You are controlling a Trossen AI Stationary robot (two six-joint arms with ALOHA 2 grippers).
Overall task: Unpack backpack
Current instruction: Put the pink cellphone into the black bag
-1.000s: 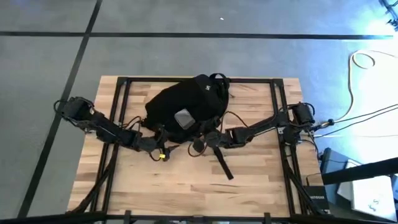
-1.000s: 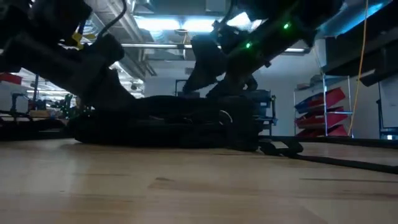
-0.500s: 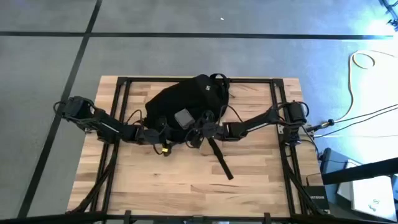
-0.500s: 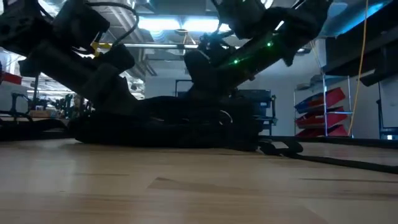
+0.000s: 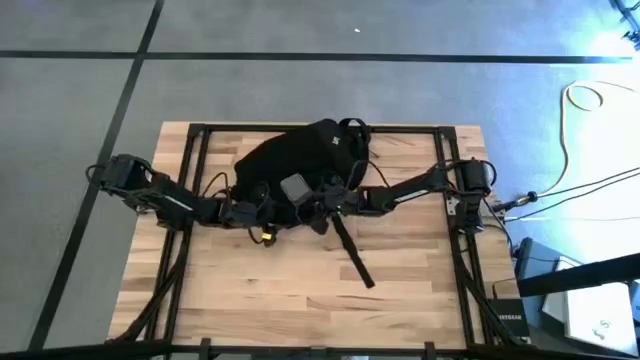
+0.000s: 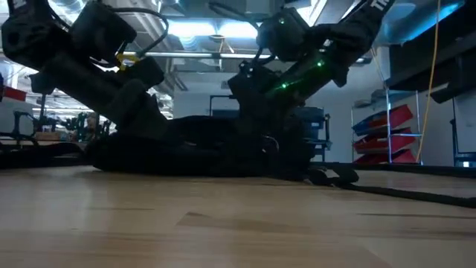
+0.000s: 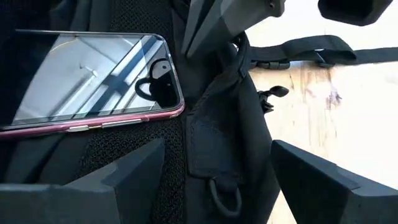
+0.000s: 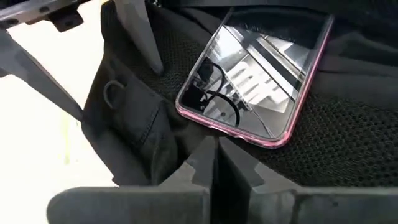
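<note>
Right wrist view shows the right gripper [image 8: 216, 163] with its fingers pressed together, holding nothing, just short of a phone [image 8: 258, 81] in a pink case that lies screen-up on the backpack [image 8: 354, 134]. From the left wrist, the left gripper [image 7: 214, 180] stands wide apart over the same mesh back panel. From above, the backpack sits at the far middle of the table [image 5: 400, 300], one strap [image 5: 352, 258] trailing toward the near edge.

Phone [image 5: 297, 188] atop backpack [image 5: 300, 160], between both grippers.
</note>
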